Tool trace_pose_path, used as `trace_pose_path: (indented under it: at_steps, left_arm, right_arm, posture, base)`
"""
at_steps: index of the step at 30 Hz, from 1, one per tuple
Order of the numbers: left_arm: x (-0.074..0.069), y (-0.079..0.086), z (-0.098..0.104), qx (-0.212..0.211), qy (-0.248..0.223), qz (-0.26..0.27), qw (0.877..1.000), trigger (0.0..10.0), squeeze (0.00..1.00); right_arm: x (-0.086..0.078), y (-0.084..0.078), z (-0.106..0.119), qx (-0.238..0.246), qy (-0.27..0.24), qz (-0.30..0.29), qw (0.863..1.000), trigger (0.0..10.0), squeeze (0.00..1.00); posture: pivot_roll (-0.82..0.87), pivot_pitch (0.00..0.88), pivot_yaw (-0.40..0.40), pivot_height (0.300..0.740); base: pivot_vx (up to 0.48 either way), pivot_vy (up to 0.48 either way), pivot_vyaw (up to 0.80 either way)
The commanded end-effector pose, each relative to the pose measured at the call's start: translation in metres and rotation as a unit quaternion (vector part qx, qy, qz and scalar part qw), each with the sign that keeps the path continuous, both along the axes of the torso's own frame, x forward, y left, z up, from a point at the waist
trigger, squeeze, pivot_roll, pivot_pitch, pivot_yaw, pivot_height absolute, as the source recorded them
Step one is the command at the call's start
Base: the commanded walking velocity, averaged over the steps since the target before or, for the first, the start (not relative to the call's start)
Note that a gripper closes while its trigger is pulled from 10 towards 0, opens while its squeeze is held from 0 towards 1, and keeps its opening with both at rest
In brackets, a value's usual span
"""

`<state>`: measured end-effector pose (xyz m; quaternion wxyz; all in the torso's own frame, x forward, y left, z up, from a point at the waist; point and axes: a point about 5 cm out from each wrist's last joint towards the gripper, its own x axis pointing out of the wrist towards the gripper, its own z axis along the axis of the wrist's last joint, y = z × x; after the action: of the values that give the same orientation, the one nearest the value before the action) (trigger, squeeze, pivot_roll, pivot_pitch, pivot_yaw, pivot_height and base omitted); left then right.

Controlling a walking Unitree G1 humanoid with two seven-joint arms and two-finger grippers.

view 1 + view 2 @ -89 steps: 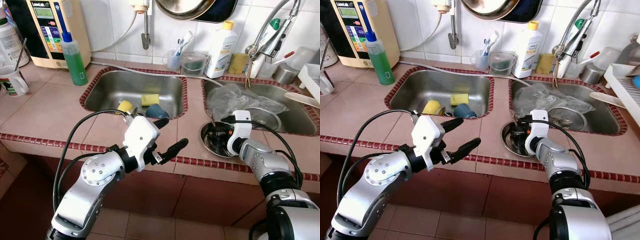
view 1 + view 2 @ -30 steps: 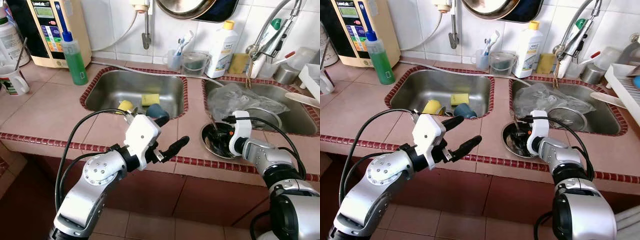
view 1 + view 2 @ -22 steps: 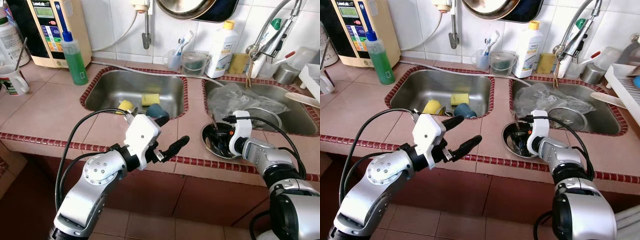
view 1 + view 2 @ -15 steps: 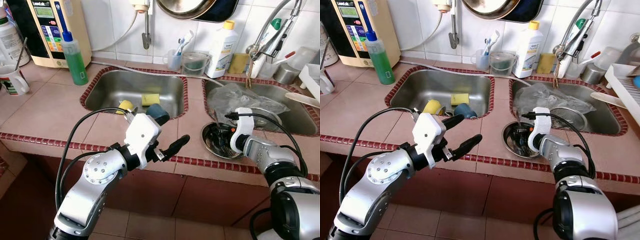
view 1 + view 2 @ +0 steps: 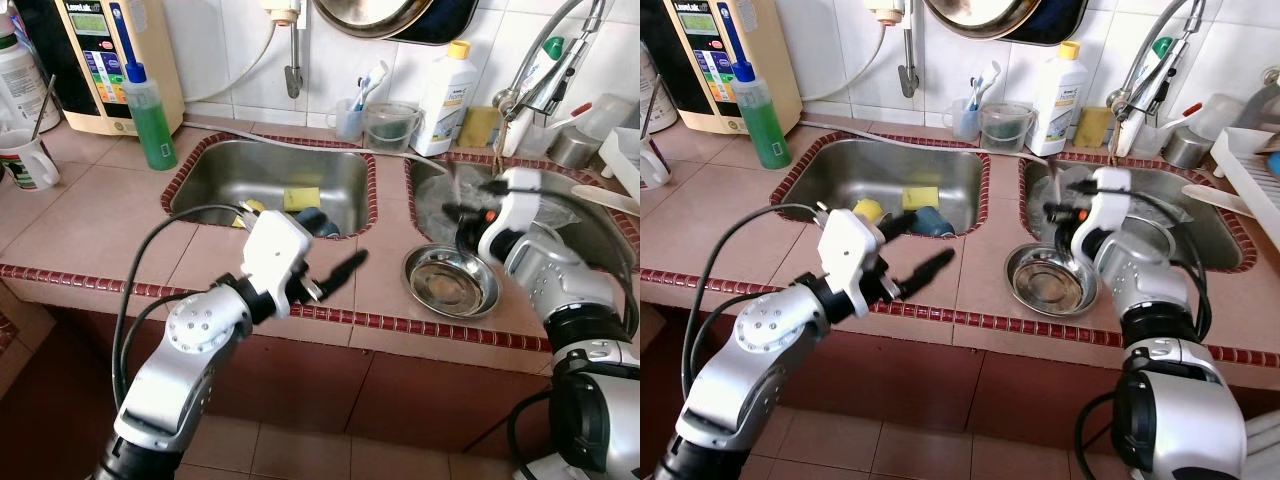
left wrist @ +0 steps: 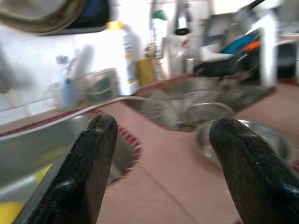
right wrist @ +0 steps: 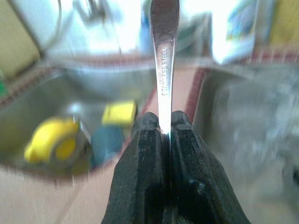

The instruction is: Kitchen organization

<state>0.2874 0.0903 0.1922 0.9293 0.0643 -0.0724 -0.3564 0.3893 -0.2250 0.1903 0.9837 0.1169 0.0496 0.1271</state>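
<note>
Reaching forward from the lower left over the tiled counter [image 5: 90,225]: left arm, bent at the elbow, wrist levelled toward the sinks. Hanging above the counter's front edge, near the left sink [image 5: 270,175]: left gripper [image 5: 330,250], fingers [image 6: 88,172] spread wide, released, grasping nothing.

Rising from the lower right, forearm angled up over the counter in front of the right sink: right arm. Hovering above the near corner of the right sink [image 5: 1200,215], just behind the steel bowl [image 5: 1050,280]: right gripper [image 5: 1065,215], fingers [image 7: 187,182] clenched on the handle of a stainless utensil [image 7: 164,56]. Standing upright out of the fingertips: utensil shaft; working end hidden, spoon or fork not determinable.

Sitting bare on the counter below and in front of the right gripper: steel bowl.
</note>
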Motion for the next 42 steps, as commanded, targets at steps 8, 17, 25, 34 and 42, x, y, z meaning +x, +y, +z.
trace_pose_path:
  at_steps: [8, 17, 25, 34, 42]
  left_arm:
    - [0.026, 0.024, 0.007, -0.018, -0.01, 0.067, 0.998, 10.0, 0.0]
    - [0.045, 0.043, 0.007, -0.086, 0.026, 0.13, 0.987, 10.0, 0.0]
    - [0.049, 0.052, 0.006, -0.104, 0.033, 0.148, 0.983, 10.0, 0.0]
    - [0.05, 0.055, 0.007, -0.101, 0.029, 0.155, 0.982, 10.0, 0.0]
    - [0.05, 0.056, 0.006, -0.096, 0.027, 0.155, 0.983, 10.0, 0.0]
  right_arm:
    - [-0.025, 0.004, 0.032, -0.034, -0.212, -0.053, 0.975, 10.0, 0.0]
    - [-0.057, 0.026, 0.016, -0.124, -0.281, -0.135, 0.942, 10.0, 0.0]
    - [-0.064, 0.037, 0.008, -0.133, -0.282, -0.138, 0.94, 10.0, 0.0]
    - [-0.059, 0.037, 0.015, -0.141, -0.289, -0.138, 0.937, 10.0, 0.0]
    - [-0.058, 0.043, 0.012, -0.145, -0.287, -0.133, 0.937, 10.0, 0.0]
  posture:
    - [0.01, 0.0, -0.028, 0.74]
    - [-0.01, 0.0, -0.008, 0.74]
    - [-0.01, 0.0, -0.003, 0.74]
    - [0.0, 0.0, -0.008, 0.74]
    - [0.01, 0.0, -0.01, 0.74]
  base:
    - [0.0, 0.0, 0.0]
    - [0.0, 0.0, 0.0]
    - [0.0, 0.257, 0.0]
    - [0.0, 0.368, 0.0]
    - [0.0, 0.372, 0.0]
